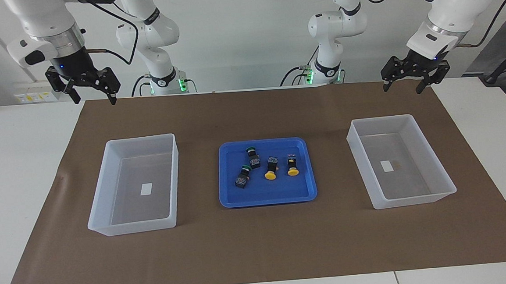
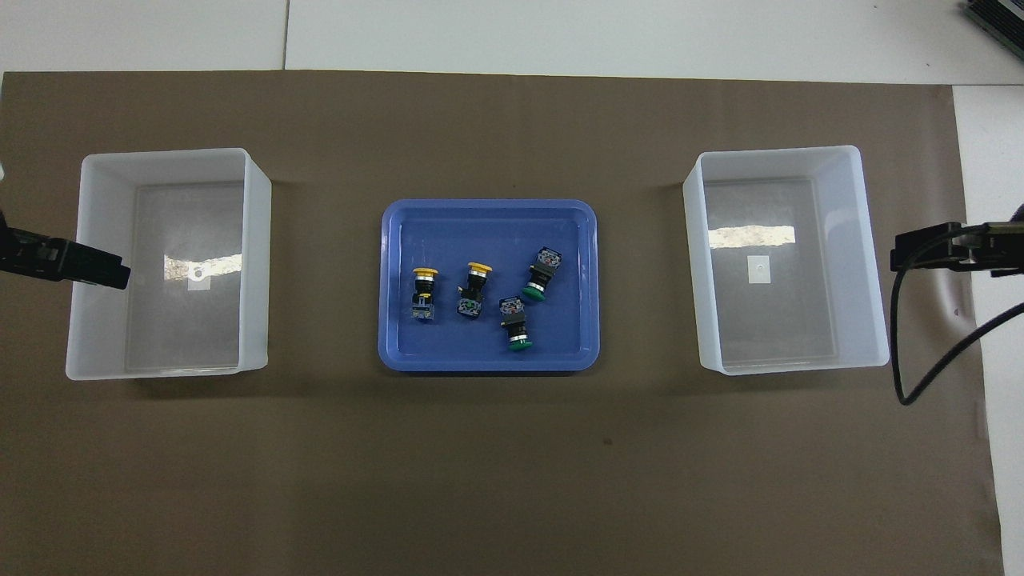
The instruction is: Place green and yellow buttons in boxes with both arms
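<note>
Four little buttons are lying in the blue tray [image 1: 234,202] in the middle of the brown mat [image 1: 259,247], and none of them is sitting in a box yet, so the job is only just starting. Going across the facing view from its left edge, the right gripper [image 1: 86,87] is hanging in the air over the mat's edge near the robots, with its fingers spread apart and nothing between them. Under it and farther from the robots, the box at the right arm's end [image 1: 102,186] is waiting with only its white sticker inside. Next comes the tray: the two green buttons [image 1: 251,156] [image 1: 242,175] are lying toward the right arm's end, and the two yellow buttons [image 1: 271,167] [image 1: 292,165] are lying beside them toward the left arm's end (all four are tipped on their sides, close together but apart). Then the box at the left arm's end [image 1: 439,165] is sitting bare too. Last, the left gripper [image 1: 409,77] is hanging over the mat's corner near the robots, fingers apart and holding nothing. I think the next move is for the right arm to be reaching in over the tray, lowering onto the button closest to it, and closing on its dark body without bumping its neighbour.
</note>
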